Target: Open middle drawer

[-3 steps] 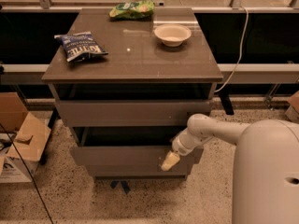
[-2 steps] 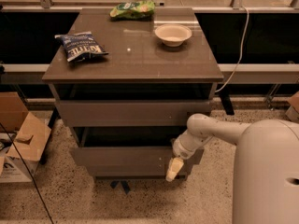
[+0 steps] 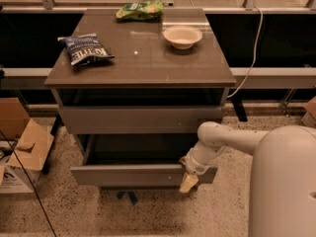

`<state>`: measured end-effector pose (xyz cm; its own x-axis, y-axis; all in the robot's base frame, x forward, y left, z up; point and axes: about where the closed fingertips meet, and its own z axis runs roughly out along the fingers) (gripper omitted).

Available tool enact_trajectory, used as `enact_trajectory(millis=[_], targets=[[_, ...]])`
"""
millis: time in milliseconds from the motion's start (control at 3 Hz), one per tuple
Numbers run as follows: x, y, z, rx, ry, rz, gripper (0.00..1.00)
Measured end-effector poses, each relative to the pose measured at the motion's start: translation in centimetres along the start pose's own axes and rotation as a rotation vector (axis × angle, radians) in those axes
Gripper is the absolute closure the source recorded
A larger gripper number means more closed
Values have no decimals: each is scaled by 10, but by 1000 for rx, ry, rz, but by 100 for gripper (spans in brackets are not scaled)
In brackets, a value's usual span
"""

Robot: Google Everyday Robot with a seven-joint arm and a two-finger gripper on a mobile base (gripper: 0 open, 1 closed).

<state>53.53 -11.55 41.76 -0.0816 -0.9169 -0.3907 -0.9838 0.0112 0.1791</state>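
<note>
Far left on the floor there's an open cardboard box (image 3: pixel 22 147). The cabinet (image 3: pixel 148 65) has a blue bag (image 3: pixel 85 47) by its top's left edge, a green bag (image 3: pixel 140 10) on the back edge, and a bowl (image 3: pixel 182 36) near the back right corner. The top drawer (image 3: pixel 138 120) sits flush. The middle drawer (image 3: pixel 128 175) below it is pulled partly out toward the camera, with its dark inside showing behind the front panel. The gripper (image 3: pixel 189 181) is at the right end of that front, tan tip pointing down, right against the panel. It's about half open. The white arm (image 3: pixel 222 139) comes in from the lower right. A cable (image 3: pixel 253 53) hangs past the cabinet's right edge.
</note>
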Motion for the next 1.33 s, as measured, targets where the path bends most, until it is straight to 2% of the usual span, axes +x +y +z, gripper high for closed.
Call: enact_trajectory(millis=[333,667,1000,1333], targets=[[5,23,0,-23,24,-16,65],[12,53,2,-18,26,30,72],[23,96,15,6,-9,153,49],[28,111,22,14,-34,213,27]])
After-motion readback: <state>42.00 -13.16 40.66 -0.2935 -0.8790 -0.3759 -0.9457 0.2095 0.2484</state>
